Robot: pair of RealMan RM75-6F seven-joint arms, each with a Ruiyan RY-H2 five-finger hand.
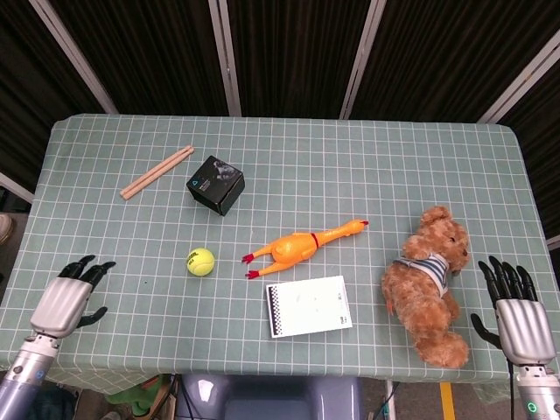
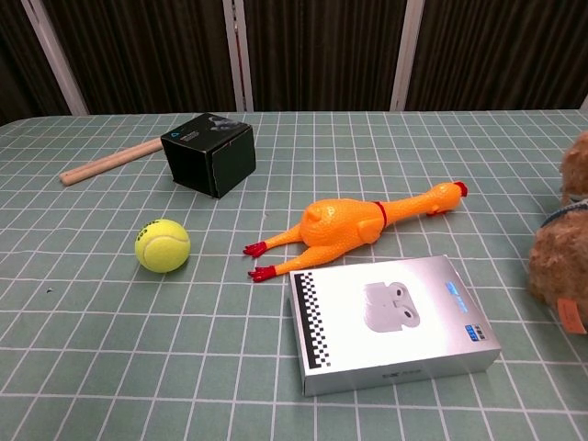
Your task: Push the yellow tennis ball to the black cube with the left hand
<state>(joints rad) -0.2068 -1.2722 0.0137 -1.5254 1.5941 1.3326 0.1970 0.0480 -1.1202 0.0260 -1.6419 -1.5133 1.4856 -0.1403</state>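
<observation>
The yellow tennis ball (image 1: 200, 261) (image 2: 162, 245) lies on the green checked tablecloth, a short way in front of the black cube (image 1: 218, 184) (image 2: 209, 152). My left hand (image 1: 67, 296) hovers over the table's near left corner, well left of the ball, fingers half curled and holding nothing. My right hand (image 1: 518, 313) is at the near right edge, beside the teddy bear, fingers spread and empty. Neither hand shows in the chest view.
A rubber chicken (image 1: 302, 247) (image 2: 354, 223) lies right of the ball. A white earbuds box (image 1: 308, 305) (image 2: 390, 320) sits in front of it. A teddy bear (image 1: 432, 283) lies at the right. Two wooden sticks (image 1: 157, 171) lie left of the cube.
</observation>
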